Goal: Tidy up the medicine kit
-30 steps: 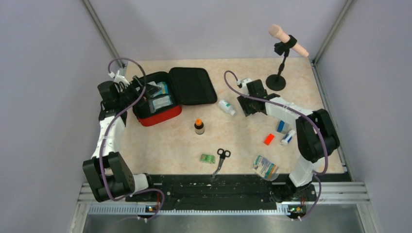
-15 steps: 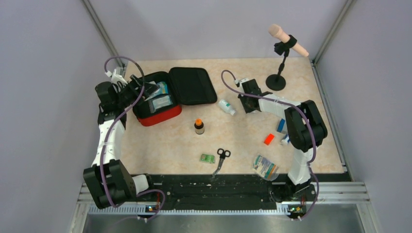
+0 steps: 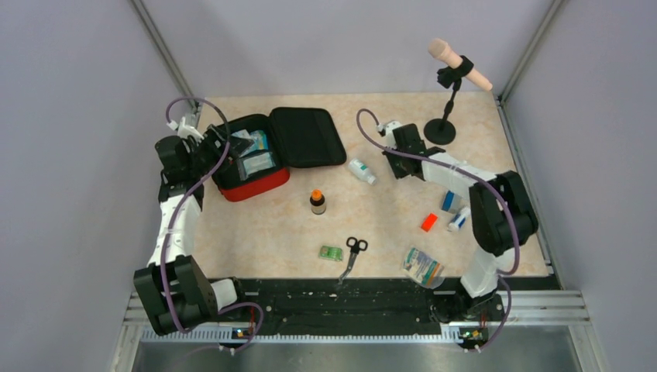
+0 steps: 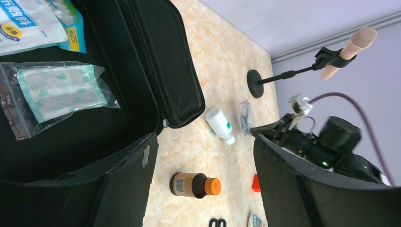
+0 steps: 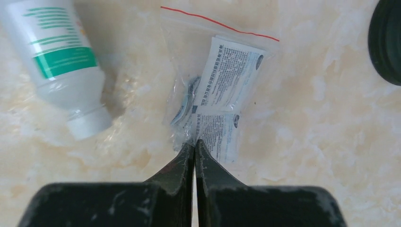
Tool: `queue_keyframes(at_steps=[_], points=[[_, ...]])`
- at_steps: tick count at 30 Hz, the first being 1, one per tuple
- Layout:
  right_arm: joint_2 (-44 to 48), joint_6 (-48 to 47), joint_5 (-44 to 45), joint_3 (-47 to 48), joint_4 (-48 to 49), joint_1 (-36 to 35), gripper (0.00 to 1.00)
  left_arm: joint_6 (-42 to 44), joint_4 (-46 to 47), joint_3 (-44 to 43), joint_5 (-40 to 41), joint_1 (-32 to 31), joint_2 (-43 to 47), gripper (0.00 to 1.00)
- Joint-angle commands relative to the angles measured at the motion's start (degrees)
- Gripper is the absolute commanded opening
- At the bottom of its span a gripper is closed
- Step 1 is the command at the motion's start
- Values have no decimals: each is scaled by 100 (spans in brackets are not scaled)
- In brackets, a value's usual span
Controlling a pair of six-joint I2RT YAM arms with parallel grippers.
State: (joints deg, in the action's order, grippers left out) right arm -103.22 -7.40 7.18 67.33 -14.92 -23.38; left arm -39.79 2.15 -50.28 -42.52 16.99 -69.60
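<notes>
The open medicine kit sits upper left in the top view, the left gripper spread empty over its edge, the right gripper pinching a plastic bag

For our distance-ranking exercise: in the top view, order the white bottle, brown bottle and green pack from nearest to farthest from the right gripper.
1. White bottle, beside the right gripper, which pinches a bag.
2. Brown bottle, mid-table.
3. Green pack, near front edge.
</notes>
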Motion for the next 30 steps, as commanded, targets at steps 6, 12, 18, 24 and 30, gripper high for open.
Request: queue_keyframes(at_steps=[6, 12, 18, 24, 30], points=[[1392, -323, -569, -401, 171, -3, 0, -161, 443, 133, 13, 10, 151, 77], [2018, -444, -1907, -596, 329, -48, 0, -243, 605, 279, -67, -127, 184, 77], [2352, -1004, -3147, -600, 108, -456, 0, 174, 428, 97, -124, -961, -61, 79], [2284, -1759, -3336, -388, -629, -1117, 0, 232, 201, -333, -588, -2232, -792, 80], [2276, -1997, -3141, -341, -851, -1397, 0, -350, 398, -607, -1290, -2610, -1553, 81]])
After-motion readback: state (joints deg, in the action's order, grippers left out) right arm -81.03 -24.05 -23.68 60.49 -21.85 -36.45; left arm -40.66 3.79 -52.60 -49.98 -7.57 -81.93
